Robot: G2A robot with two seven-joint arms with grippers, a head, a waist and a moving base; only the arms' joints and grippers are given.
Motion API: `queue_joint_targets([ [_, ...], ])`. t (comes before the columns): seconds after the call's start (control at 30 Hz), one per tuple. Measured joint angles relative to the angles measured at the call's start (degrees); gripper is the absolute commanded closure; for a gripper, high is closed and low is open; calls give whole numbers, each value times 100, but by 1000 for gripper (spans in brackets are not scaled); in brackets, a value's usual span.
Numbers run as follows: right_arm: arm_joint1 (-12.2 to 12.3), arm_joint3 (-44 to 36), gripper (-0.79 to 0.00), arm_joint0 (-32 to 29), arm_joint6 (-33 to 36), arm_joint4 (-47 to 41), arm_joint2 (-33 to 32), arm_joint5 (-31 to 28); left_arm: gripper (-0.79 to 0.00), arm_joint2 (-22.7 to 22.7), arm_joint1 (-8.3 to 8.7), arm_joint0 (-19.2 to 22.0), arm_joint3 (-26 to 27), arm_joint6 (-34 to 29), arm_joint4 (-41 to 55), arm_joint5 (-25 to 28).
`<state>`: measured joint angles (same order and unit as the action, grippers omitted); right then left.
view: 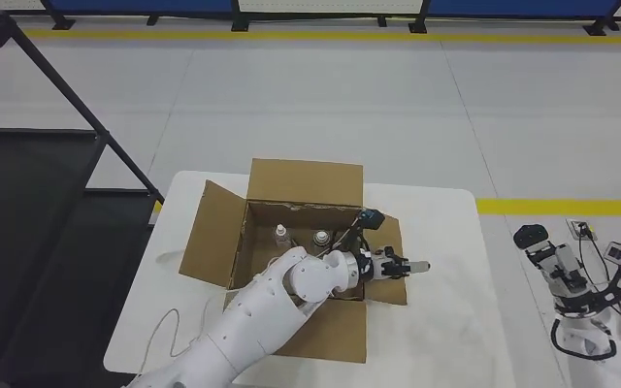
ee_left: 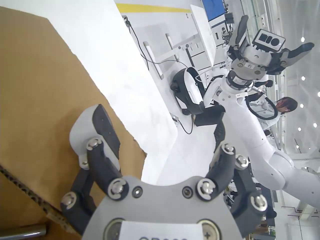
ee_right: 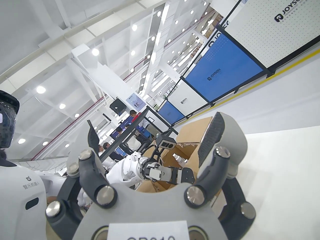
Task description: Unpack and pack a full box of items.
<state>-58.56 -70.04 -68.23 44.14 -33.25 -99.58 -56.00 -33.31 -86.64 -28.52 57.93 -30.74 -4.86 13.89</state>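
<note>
Two arms show in the top view. The left gripper (view: 408, 264) lies level over one side flap of the open cardboard box (view: 306, 184), and its fingertips point away from the box, toward a bare part of the white table (view: 437, 330). Behind this gripper, inside the box, a bottle (view: 280, 233) and a second bottle (view: 319, 238) stand upright. The right gripper (view: 568, 247) is well apart from the left one, past the table's edge and over the floor.

From the left wrist, the left gripper (ee_left: 162, 136) is spread wide and holds nothing. One of its fingers (ee_left: 100, 123), with a dark pad, stands far from the links of the other side. It lies over the brown flap of the box (ee_left: 37, 88), but I cannot tell if it touches the cardboard. Beyond the fingertips is the table (ee_left: 105, 38), then the floor. Farther off, the right gripper (ee_left: 276, 34) is raised, its two fingers far from each other, with nothing between them.

From the right wrist, the right gripper (ee_right: 153, 138) is also wide open. Its fingers (ee_right: 212, 136) hold nothing and touch nothing. Farther off beyond them, the box (ee_right: 195, 128) sits on the table (ee_right: 280, 156) with one bottle (ee_right: 178, 159) upright inside, and the left gripper (ee_right: 183, 173) is close beside the box.
</note>
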Motion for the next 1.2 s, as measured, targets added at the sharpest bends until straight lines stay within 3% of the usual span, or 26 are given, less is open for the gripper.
queue_joint_targets([
  [0.2,-1,4,-785,1,-10,2,1,17,-785,-328,79,-72,239,58,-166,376],
  [0.33,-1,3,-785,1,-10,2,1,17,-785,-950,338,-387,832,-30,-296,571],
  [0.43,-14,-257,-785,-21,-70,116,71,-8,-785,-1591,597,-837,1555,-146,-541,536],
  [0.63,-28,-1125,-785,66,-131,985,247,-96,-785,-3101,1065,-2200,3425,-328,-1029,350],
  [0.87,-80,-2128,-785,662,18,2757,1059,745,-785,-4888,1379,-3910,5156,-221,-1148,391],
  [1.07,-238,-2454,-785,1527,89,4487,2378,1458,-785,-6332,1499,-5299,5907,121,-673,796],
  [1.2,-399,-2393,-785,2206,210,5878,3385,2158,-785,-7079,1528,-6087,6103,325,-207,1251],
])
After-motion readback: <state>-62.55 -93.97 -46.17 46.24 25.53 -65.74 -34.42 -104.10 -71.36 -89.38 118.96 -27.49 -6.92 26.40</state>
